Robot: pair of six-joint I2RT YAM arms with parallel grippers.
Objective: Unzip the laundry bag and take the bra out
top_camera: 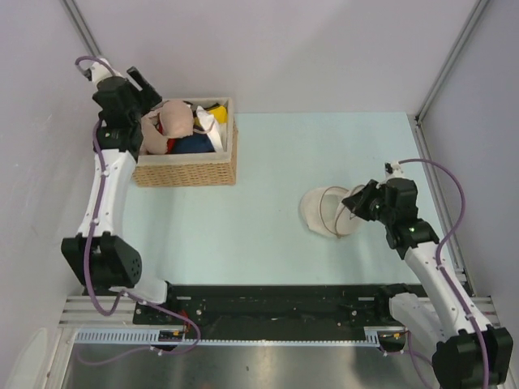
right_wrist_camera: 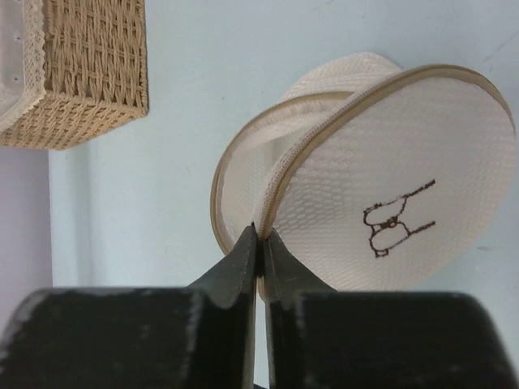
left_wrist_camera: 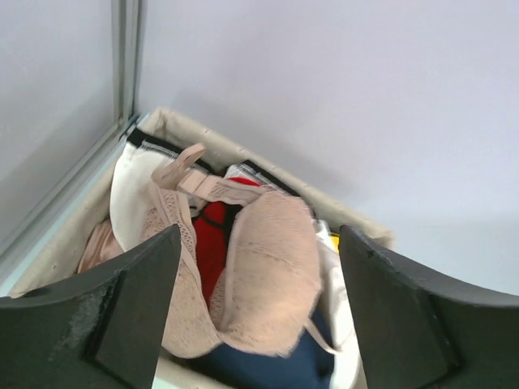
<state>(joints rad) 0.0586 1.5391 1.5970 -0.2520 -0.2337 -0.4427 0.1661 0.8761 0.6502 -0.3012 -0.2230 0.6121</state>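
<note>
Right, my right gripper (right_wrist_camera: 261,233) pinches shut on the rim of the unzipped laundry bag (right_wrist_camera: 405,186), mid-table; my left gripper (left_wrist_camera: 259,251) hangs wide, empty, over the wicker basket (top_camera: 186,172) where the beige bra lies on top, so unzipping and removal look done

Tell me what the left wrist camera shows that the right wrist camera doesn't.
Left wrist only: the open left fingers above a beige lace bra that lies on the red bra. Right wrist only: the laundry bag, its lid gaping open, with the right fingers pinched on its rim. Both: the wicker basket, its lined inside in one, its woven side in the other.
</note>
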